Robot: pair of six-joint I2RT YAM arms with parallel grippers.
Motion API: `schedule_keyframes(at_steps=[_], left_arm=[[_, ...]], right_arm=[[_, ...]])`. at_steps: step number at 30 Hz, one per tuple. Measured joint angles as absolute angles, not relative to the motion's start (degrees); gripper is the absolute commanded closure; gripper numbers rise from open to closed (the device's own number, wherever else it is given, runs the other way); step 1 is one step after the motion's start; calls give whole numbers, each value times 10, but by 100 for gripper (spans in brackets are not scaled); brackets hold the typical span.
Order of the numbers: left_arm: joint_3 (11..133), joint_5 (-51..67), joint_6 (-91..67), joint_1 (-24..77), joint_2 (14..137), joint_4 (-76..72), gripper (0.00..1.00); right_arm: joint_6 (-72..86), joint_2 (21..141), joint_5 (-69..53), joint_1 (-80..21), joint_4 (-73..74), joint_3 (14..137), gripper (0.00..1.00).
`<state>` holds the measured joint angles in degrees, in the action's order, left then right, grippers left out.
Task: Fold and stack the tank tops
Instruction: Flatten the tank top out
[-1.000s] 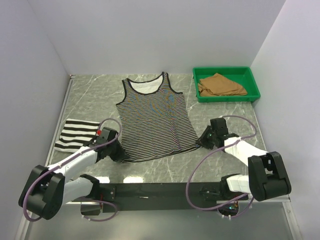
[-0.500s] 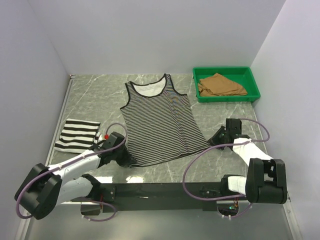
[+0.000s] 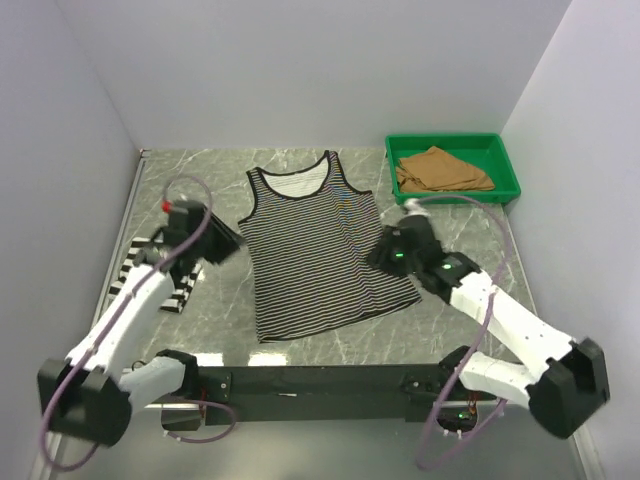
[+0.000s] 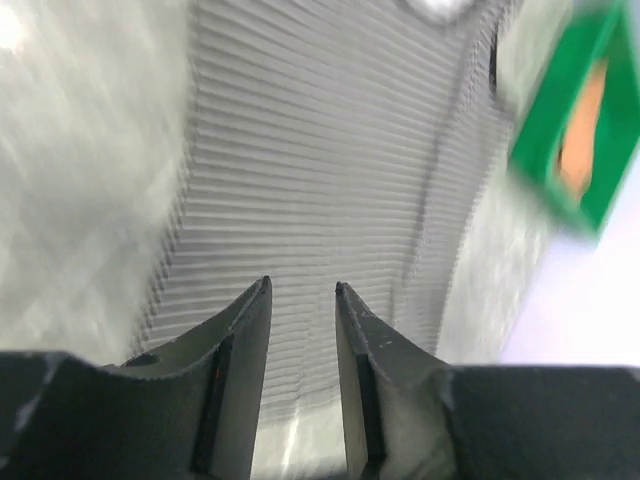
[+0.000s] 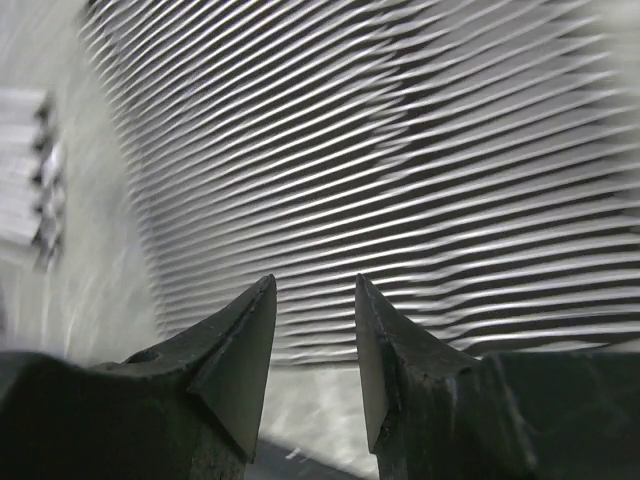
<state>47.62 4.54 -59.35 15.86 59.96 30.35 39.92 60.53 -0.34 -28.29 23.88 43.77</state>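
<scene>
The thin-striped tank top (image 3: 320,245) lies flat on the table's middle, neck to the far side. It fills the left wrist view (image 4: 330,170) and the right wrist view (image 5: 380,150). The wide-striped top (image 3: 150,265) lies folded at the left, partly under my left arm, and shows blurred in the right wrist view (image 5: 25,170). The tan-brown top (image 3: 440,168) lies in the green tray (image 3: 505,165). My left gripper (image 3: 222,246) hovers open and empty at the thin-striped top's left edge (image 4: 300,288). My right gripper (image 3: 384,252) hovers open and empty over its right edge (image 5: 313,282).
The green tray stands at the far right corner and shows in the left wrist view (image 4: 545,130). White walls close the table on three sides. The black arm rail (image 3: 320,380) runs along the near edge.
Both grippers were low at the thin-striped top's bottom corners, sliding it toward the near right. Now they have let go, risen and moved up beside its middle. The top lies still.
</scene>
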Motion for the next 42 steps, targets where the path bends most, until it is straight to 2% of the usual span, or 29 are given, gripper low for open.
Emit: schedule_keyframes(at_steps=[5,10,15,26,42], left_arm=[[585,63,-531,49,779,247,66],[660,81,-498,5,949,232,62],[686,100,-487,-1,992,233,61],[696,120,-474,-13,992,225,61],[646,143,-477,-13,991,188,63]], right_arm=[[429,746,66,-506,253,573,60],[430,931,119,-633,286,739,66],[417,1075,157,-719,325,873,66],[399,1187,180,-765,384,920,62],[395,1223,187,-791,390,937,63]])
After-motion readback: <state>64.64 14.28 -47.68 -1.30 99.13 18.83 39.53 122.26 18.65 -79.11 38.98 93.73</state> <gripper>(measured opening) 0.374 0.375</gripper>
